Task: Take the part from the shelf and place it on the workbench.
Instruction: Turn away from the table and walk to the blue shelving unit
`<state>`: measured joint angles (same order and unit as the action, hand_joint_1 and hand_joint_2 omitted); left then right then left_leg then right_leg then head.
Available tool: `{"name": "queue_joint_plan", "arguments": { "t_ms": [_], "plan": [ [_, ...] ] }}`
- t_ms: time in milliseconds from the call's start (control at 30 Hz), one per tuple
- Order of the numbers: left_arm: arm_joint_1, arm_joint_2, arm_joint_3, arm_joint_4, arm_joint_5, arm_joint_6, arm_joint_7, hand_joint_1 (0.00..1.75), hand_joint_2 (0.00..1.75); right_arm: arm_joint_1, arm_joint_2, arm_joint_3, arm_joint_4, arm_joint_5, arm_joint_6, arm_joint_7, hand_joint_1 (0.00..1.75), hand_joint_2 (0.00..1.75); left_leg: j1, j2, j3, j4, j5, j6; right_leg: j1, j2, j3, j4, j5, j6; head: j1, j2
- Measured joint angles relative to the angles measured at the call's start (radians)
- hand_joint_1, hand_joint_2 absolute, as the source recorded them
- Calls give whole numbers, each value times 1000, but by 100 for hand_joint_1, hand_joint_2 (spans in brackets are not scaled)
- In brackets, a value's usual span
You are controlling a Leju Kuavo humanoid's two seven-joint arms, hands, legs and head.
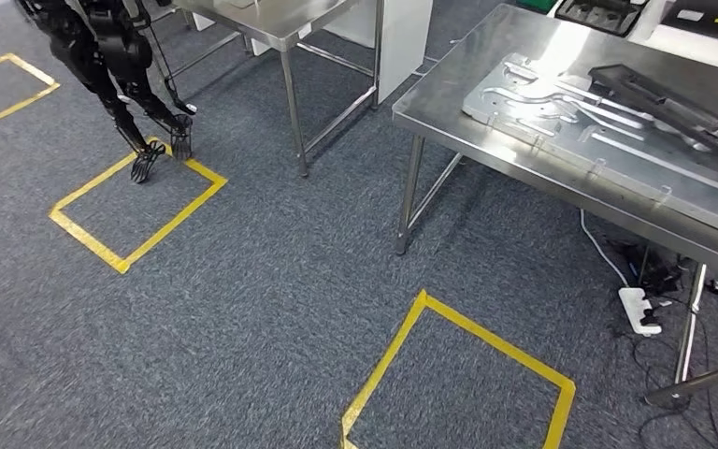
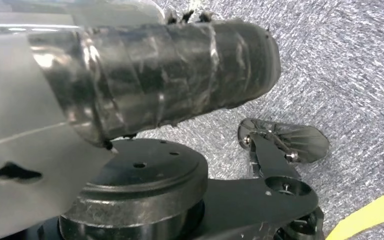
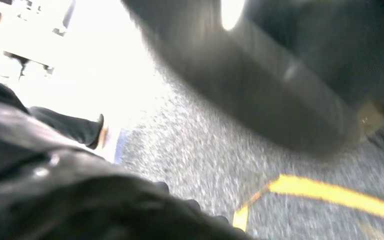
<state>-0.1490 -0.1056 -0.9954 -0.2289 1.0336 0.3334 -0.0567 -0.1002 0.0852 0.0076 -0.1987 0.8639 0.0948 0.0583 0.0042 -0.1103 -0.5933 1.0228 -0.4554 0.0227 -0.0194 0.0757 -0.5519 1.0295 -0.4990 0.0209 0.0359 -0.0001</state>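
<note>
The workbench point(image 1: 467, 117), a stainless steel table, stands at the right of the head view. On it lie a silver fixture plate point(image 1: 542, 105) with cut-out slots and a long dark part point(image 1: 664, 98). In the left wrist view a black tape-wrapped cylinder point(image 2: 180, 75) sticks out past a silver cover point(image 2: 20, 125) over the grey carpet; I cannot tell how my left hand stands. The right wrist view is blurred, with a dark mass point(image 3: 80, 205) that may be my right hand; whether it holds anything cannot be told.
A second steel table point(image 1: 280, 28) stands at the top centre. A black humanoid robot point(image 1: 112, 56) stands on a yellow tape square point(image 1: 136, 210) at the upper left. Another tape square point(image 1: 458, 374) lies ahead. A power strip point(image 1: 640, 311) with cables lies under the workbench. A person's leg point(image 3: 75, 129) is nearby.
</note>
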Motion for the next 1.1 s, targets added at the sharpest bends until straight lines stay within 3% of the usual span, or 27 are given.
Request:
{"name": "queue_joint_plan", "arguments": {
  "t_ms": [33,100,167,233,300,333,400,467,533,600,667,733,767,800,833,867,900,967,1033,1100],
  "plan": [
    [2,2,0,0,-13,-11,-8,0,0,-1,-7,-1,0,-15,-2,-5,0,0,1,-10,-4,0,1,-7,2,5,2,-7,-4,-3,-1,0],
    [14,9,-2,0,-32,-31,-23,0,0,-2,-18,-5,0,-40,-7,-15,0,0,3,-21,-10,0,4,-20,1,-19,10,-14,1,-15,0,0],
    [25,17,-2,0,-40,-43,-31,0,0,4,-28,-7,0,-54,-12,-23,0,0,2,21,-31,37,-22,-31,-4,-46,20,-25,7,-28,-6,0],
    [29,22,-3,0,-40,-46,-36,0,0,13,-33,-8,0,-56,-18,-27,0,0,3,79,-83,146,-83,-41,-1,-75,23,-29,7,-35,-13,0],
    [31,26,-3,0,-42,-47,-39,0,0,20,-31,-8,1,-57,-29,-24,0,0,6,99,-136,250,-124,-48,2,-107,24,-28,4,-39,-14,0],
    [34,28,-4,0,-48,-52,-39,0,0,22,-28,-8,1,-62,-38,-20,0,0,7,102,-139,258,-118,-49,3,-122,25,-28,2,-39,-14,0],
    [40,36,-8,0,-68,-67,-35,0,0,21,-20,-8,1,-81,-56,-11,0,0,6,117,-86,164,-61,-46,3,-148,31,-28,-3,-36,-15,0],
    [41,45,-13,0,-85,-81,-29,0,0,21,-11,-9,1,-97,-67,-7,0,0,-1,153,-16,36,-13,-34,7,-168,39,-28,-11,-29,-14,0],
    [40,51,-20,0,-92,-86,-26,0,0,19,-7,-13,1,-105,-72,-6,0,0,-7,166,8,-9,-4,-22,12,-184,46,-29,-16,-18,-13,0],
    [43,56,-28,0,-94,-87,-25,0,0,16,-5,-15,1,-107,-74,-6,0,0,-6,146,10,-14,0,-12,11,-193,53,-32,-21,-8,-12,0],
    [45,61,-33,0,-100,-91,-25,0,0,14,-4,-16,0,-109,-74,-6,0,0,0,126,15,-26,7,0,9,-157,45,-6,-45,2,-8,0],
    [42,64,-40,0,-113,-100,-28,0,0,16,-3,-20,0,-118,-75,-7,0,0,3,106,15,-31,12,8,7,-102,-6,101,-106,6,-1,0],
    [41,65,-45,0,-120,-108,-30,0,0,18,-3,-23,0,-123,-75,-8,0,0,3,94,13,-31,13,11,7,-89,-42,172,-136,6,0,0],
    [40,67,-50,0,-129,-117,-32,0,0,20,-3,-27,1,-127,-76,-8,0,0,3,80,11,-30,13,12,7,-82,-72,227,-152,7,0,0],
    [40,70,-56,0,-137,-128,-33,0,0,21,-3,-29,1,-130,-76,-8,0,0,3,65,10,-28,13,12,6,-79,-87,250,-147,7,0,0],
    [40,73,-62,0,-146,-140,-33,0,0,22,-3,-31,1,-131,-76,-10,0,0,3,50,10,-26,12,11,5,-76,-85,234,-123,7,0,0],
    [41,76,-69,0,-159,-154,-31,0,0,22,-3,-32,1,-131,-75,-13,0,0,4,35,10,-23,12,10,3,-68,-64,181,-83,6,0,0],
    [39,84,-89,0,-196,-184,-25,0,0,24,-3,-35,1,-141,-75,-21,0,0,3,8,6,-12,8,3,-4,-23,-14,53,-23,3,-1,0],
    [35,94,-113,0,-237,-205,-25,0,0,23,-4,-40,1,-162,-74,-26,0,0,3,-13,-2,-6,6,-10,-3,5,8,-5,-10,-3,-1,0],
    [34,103,-135,0,-259,-216,-30,0,0,20,-4,-47,2,-179,-72,-27,0,0,5,-35,-8,-9,10,-25,0,-14,13,-9,-9,-14,-1,0]
  ]
}}
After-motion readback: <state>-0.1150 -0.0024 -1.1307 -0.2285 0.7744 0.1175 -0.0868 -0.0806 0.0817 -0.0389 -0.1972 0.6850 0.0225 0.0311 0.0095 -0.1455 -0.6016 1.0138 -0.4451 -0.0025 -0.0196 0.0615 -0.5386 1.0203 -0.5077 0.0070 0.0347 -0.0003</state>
